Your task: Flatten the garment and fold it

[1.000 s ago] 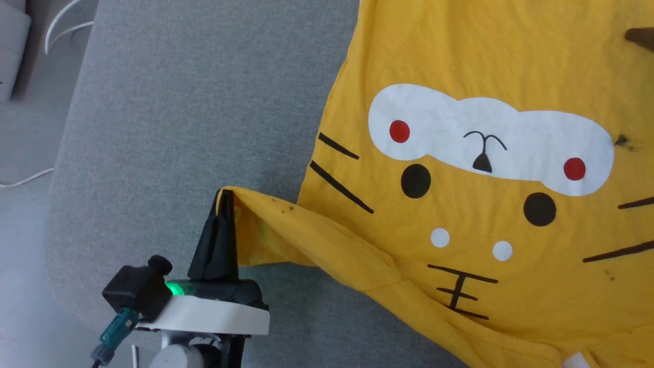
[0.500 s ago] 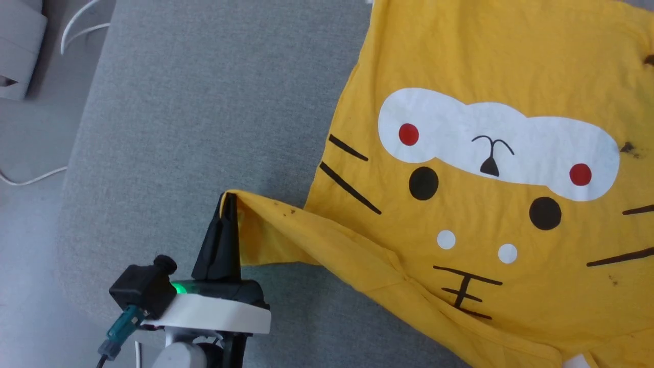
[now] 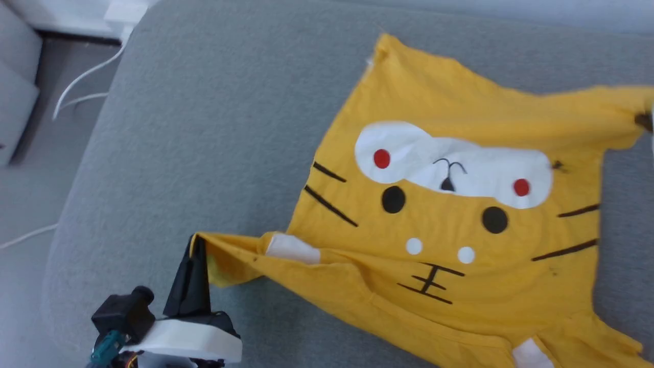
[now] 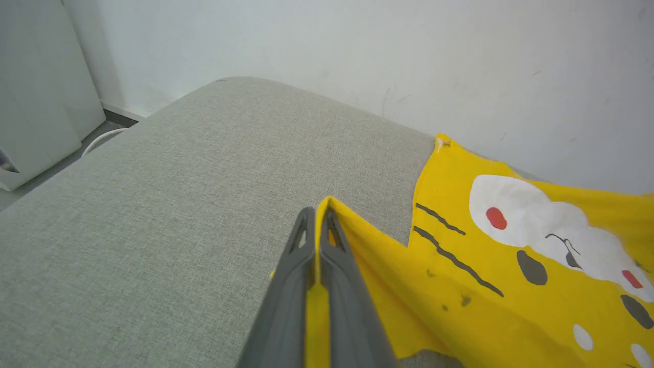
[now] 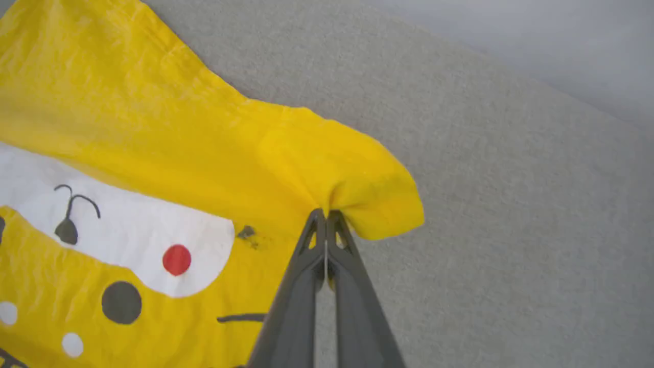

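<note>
The garment (image 3: pixel 460 240), a bright yellow T-shirt with a cartoon face print, lies print side up on a grey cushioned surface (image 3: pixel 204 128). My left gripper (image 3: pixel 196 245) is shut on a yellow corner at the shirt's near left, and the cloth runs taut from it. The left wrist view has the garment (image 4: pixel 511 286) pinched between the left gripper's (image 4: pixel 318 214) fingers. In the right wrist view my right gripper (image 5: pixel 326 214) is shut on a bunched yellow edge of the garment (image 5: pixel 153 138). Its dark tip (image 3: pixel 645 121) meets the shirt's far right corner.
The grey surface (image 4: pixel 153 204) ends in a rounded edge on the left. White cables (image 3: pixel 82 87) lie on the floor beyond it. A white wall (image 4: pixel 357 51) stands behind the surface, with a pale cabinet (image 4: pixel 36 92) at the far left.
The head camera has pulled back, so more of the shirt shows. The shirt's far right corner is now drawn out taut. My left gripper keeps its hold.
</note>
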`<state>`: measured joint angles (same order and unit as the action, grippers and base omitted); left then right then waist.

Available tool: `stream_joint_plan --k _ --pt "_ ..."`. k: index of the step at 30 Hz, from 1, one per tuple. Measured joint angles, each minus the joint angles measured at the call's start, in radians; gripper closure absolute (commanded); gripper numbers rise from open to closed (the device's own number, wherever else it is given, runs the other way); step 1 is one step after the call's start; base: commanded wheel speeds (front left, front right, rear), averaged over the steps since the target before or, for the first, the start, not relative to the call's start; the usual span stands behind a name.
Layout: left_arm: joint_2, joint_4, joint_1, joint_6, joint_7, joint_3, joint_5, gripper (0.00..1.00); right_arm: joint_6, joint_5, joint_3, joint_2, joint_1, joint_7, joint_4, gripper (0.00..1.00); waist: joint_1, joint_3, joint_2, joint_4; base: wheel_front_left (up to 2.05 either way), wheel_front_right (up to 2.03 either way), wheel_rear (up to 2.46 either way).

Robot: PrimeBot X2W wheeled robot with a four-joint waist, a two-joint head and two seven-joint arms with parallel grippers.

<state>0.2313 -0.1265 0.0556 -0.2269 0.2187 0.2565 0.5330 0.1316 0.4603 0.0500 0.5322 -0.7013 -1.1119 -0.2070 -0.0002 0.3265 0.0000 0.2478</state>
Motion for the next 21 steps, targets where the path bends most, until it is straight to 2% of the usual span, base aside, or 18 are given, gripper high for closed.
stream_joint_plan --k 3,4,6,9,12,14,19,20,21 --pt "0.017 -0.012 0.026 -0.023 -0.018 -0.018 -0.006 1.00 0.000 0.038 -0.039 0.063 0.158 -0.015 0.129 1.00 0.0000 -0.032 0.0000 -0.042 0.00 0.00 0.00" --pt "0.017 -0.012 0.026 -0.023 -0.018 -0.018 -0.006 1.00 0.000 0.038 -0.039 0.063 0.158 -0.015 0.129 1.00 0.0000 -0.032 0.0000 -0.042 0.00 0.00 0.00" --pt "0.031 -0.021 0.041 -0.038 -0.027 -0.032 -0.007 1.00 0.000 0.050 -0.093 0.086 0.279 -0.020 0.206 1.00 0.0000 -0.049 0.0000 -0.074 0.00 0.00 0.00" --pt "0.052 -0.029 0.065 -0.054 -0.044 -0.056 -0.007 1.00 0.000 0.056 -0.189 0.081 0.467 -0.020 0.276 1.00 0.0000 -0.073 0.0000 -0.122 0.00 0.00 0.00" --pt "0.068 -0.036 0.088 -0.067 -0.060 -0.068 -0.007 1.00 0.000 0.052 -0.289 0.029 0.644 -0.013 0.329 1.00 0.0000 -0.095 0.0000 -0.167 0.00 0.00 0.00" --pt "0.073 -0.037 0.102 -0.074 -0.069 -0.071 -0.007 1.00 0.000 0.050 -0.354 -0.035 0.755 -0.003 0.361 1.00 0.0000 -0.110 0.0000 -0.193 0.00 0.00 0.00" --pt "0.078 -0.040 0.122 -0.083 -0.088 -0.072 -0.006 1.00 0.000 0.032 -0.446 -0.222 0.995 0.025 0.403 1.00 -0.0001 -0.149 0.0000 -0.239 0.00 0.00 0.00" --pt "0.079 -0.040 0.127 -0.083 -0.091 -0.071 -0.005 1.00 0.000 0.032 -0.454 -0.260 1.031 0.036 0.407 0.56 -0.0001 -0.155 0.0000 -0.247 0.00 0.00 0.00" --pt "0.079 -0.040 0.130 -0.084 -0.095 -0.071 -0.005 1.00 0.000 0.033 -0.457 -0.296 1.058 0.059 0.411 0.00 0.0000 -0.160 0.0000 -0.253 0.00 0.00 0.00"
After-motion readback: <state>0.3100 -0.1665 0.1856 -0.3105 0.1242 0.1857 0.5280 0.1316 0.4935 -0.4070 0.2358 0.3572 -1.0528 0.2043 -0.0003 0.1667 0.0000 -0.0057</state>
